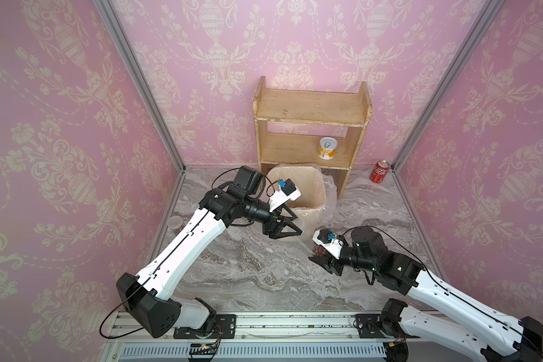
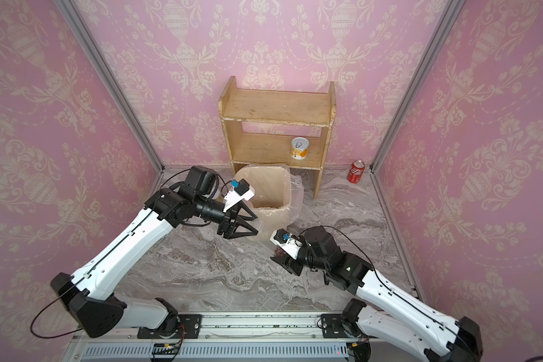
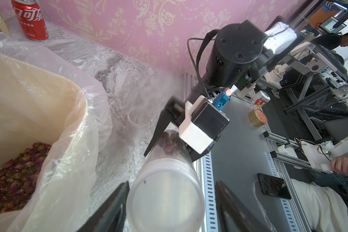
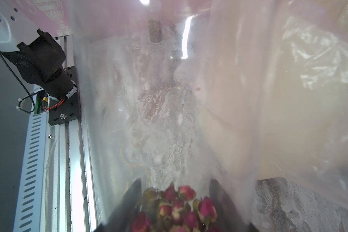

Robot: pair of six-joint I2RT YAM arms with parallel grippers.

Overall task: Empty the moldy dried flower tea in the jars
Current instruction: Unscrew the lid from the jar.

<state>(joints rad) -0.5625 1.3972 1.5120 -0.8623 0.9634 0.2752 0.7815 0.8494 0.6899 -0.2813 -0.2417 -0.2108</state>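
The left gripper [image 1: 297,225] has its jaws spread on both sides of the cloudy lid [image 3: 165,200]. One finger [image 3: 113,204] touches the lid's edge. The other finger has a thin gap next to it, so the lid is not squeezed. The right gripper [image 4: 175,185] has its jaws pressed on the jar [image 3: 167,152] and holds it tipped on its side. The lid end points at the left gripper.

The jar is clear. Inside it sits the tea [image 4: 177,209], little pink-red rose buds with some brownish ones (they bunch up at the end between the right gripper's fingers). In both top views the jar is near the middle of the frame, between the two grippers and just below the bin. The grippers hide most of it there.

The bin [image 1: 323,188] is pale and has a thin plastic bag [image 3: 84,130] in it. More buds [image 3: 14,180] lie at its bottom. The bag's loose edge hangs just beside the jar. Behind the bin, in the upper middle of the top views, stands a wooden shelf [image 1: 311,108] with a yellow-and-white tin [image 1: 327,149] on its middle board. A red can [image 1: 379,171] stands on the table [image 1: 248,275] to the right of the shelf, well apart from both grippers.
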